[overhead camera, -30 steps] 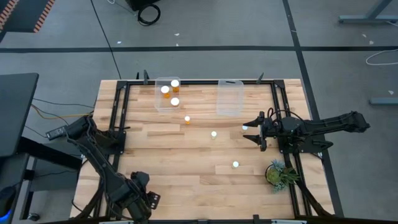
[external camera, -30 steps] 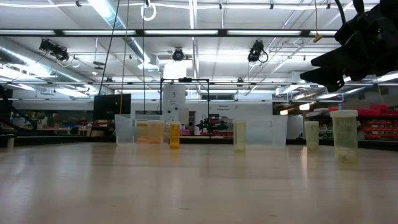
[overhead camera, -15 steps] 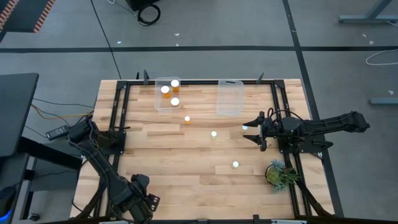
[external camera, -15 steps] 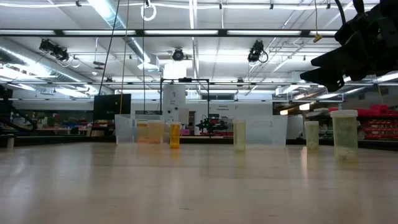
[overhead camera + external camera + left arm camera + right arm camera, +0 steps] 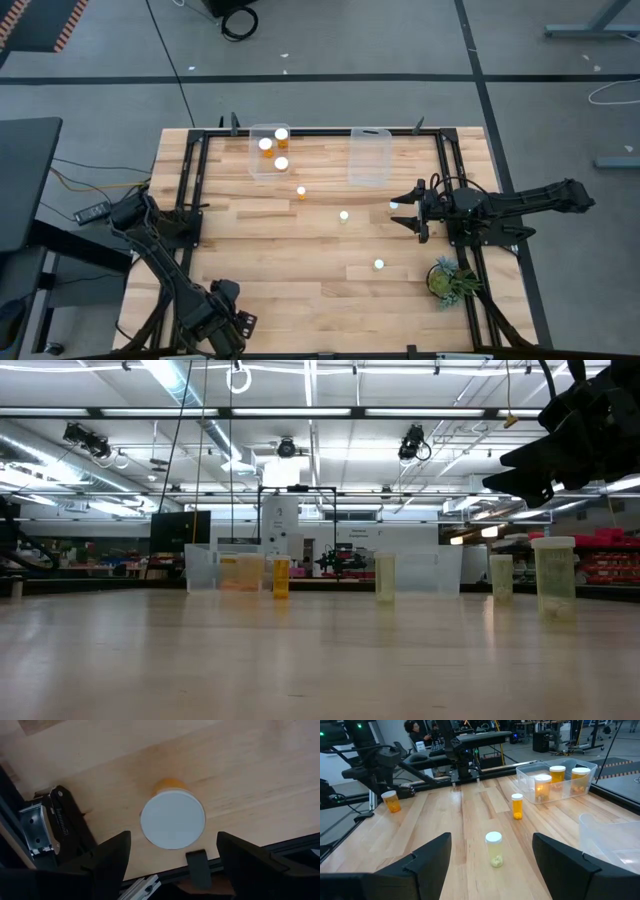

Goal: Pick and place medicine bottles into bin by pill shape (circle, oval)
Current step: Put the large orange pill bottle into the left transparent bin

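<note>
right gripper [image 5: 411,209] open at 3 o'clock, small white-capped pale bottle [image 5: 395,206] just beside it: off-centre close could tip it. left gripper [image 5: 172,854] open above a white-capped amber bottle [image 5: 172,819], 7 o'clock worktop [image 5: 300,260] edge: nudge could roll it off.

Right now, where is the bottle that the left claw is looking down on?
The amber bottle stands upright at the table's near left corner, beside the black frame rail, below the open left claw, which is not touching it.

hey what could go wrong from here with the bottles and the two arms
The left gripper hangs open above a bottle right by the table's edge rail; an off-centre close could tip it. The right gripper sits open beside a bottle; swinging could knock it over.
</note>
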Available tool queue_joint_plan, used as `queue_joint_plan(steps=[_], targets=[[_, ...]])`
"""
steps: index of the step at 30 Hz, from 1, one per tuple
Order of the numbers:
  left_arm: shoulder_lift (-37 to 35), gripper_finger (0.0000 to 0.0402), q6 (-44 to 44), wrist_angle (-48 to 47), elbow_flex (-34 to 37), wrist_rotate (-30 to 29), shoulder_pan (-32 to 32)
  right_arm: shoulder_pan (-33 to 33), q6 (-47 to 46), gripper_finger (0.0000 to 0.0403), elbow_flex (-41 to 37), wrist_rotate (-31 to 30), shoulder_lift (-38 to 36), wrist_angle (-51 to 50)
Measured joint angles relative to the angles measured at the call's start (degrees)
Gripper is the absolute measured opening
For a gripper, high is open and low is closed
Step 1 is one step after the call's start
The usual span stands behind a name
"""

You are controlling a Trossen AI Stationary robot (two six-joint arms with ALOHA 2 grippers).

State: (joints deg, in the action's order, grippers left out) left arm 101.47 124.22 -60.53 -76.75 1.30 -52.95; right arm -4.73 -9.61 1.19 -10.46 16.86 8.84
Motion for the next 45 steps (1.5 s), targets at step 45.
queue_joint_plan(steps=[45], targets=[[2.31,0.0302,-0.38,1.02,0.04,-0.43,0.04,-0.01,0.0,0.0284,-0.01,0.01,0.02,0.0]])
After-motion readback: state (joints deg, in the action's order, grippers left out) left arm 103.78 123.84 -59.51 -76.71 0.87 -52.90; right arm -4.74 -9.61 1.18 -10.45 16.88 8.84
